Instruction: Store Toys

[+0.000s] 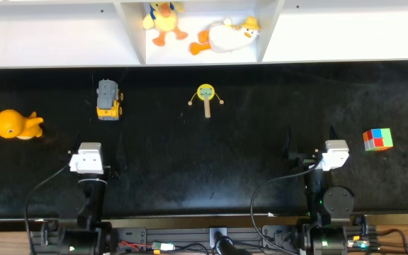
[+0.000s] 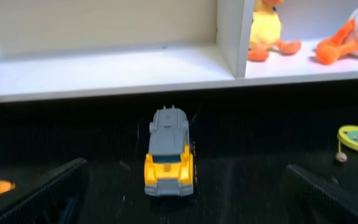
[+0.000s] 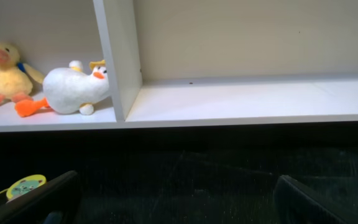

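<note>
A long white shelf (image 1: pixel 48 44) with upright dividers runs along the far edge of a black surface (image 1: pixel 190 166). Its middle compartment holds two soft toys: a yellow plush duck with orange feet (image 1: pixel 163 20) sitting upright, and beside it a white plush duck with a yellow cap and orange feet (image 1: pixel 225 37) lying on its side. The two are near each other; whether they touch cannot be told. Four toys lie on the surface. A grey and yellow plastic toy truck (image 1: pixel 108 99) stands in front of the left compartment with its grey end toward the shelf. A small yellow-green rattle drum on a wooden handle (image 1: pixel 205 98) lies in front of the middle compartment. A rounded orange duck-like toy (image 1: pixel 18 125) sits far out to the left. A cube with coloured squares (image 1: pixel 377 139) sits far out to the right, well apart from the rest. The left arm (image 1: pixel 88 161) stands low at the near side, its jaws spread wide and holding nothing; in its wrist view the truck lies on the surface ahead, centred between them. The right arm (image 1: pixel 333 157) likewise stands low at the near side, facing the right compartment, its jaws wide apart with only bare surface ahead of them.
</note>
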You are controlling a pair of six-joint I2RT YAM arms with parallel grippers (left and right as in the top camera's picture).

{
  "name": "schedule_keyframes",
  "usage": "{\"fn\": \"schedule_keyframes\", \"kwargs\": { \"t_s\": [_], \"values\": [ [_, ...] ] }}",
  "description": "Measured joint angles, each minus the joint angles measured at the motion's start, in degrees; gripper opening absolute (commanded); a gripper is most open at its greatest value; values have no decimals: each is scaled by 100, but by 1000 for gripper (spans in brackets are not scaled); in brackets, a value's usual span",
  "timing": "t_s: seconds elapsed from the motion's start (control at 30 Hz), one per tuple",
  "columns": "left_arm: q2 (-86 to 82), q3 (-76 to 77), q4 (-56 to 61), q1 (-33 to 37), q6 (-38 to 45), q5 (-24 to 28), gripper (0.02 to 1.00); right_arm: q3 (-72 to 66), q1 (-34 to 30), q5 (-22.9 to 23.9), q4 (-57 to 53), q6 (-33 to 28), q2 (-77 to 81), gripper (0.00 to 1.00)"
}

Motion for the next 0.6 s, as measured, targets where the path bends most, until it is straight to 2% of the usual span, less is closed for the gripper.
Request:
{"fn": "schedule_keyframes", "kwargs": {
  "t_s": [0.33,0.6],
  "values": [
    [1333,1786,-1615,39,-260,-15,998,0,0,2,2,-2,0,996],
    [2557,3154,-2765,632,-299,-33,996,0,0,0,2,0,0,996]
  ]
}}
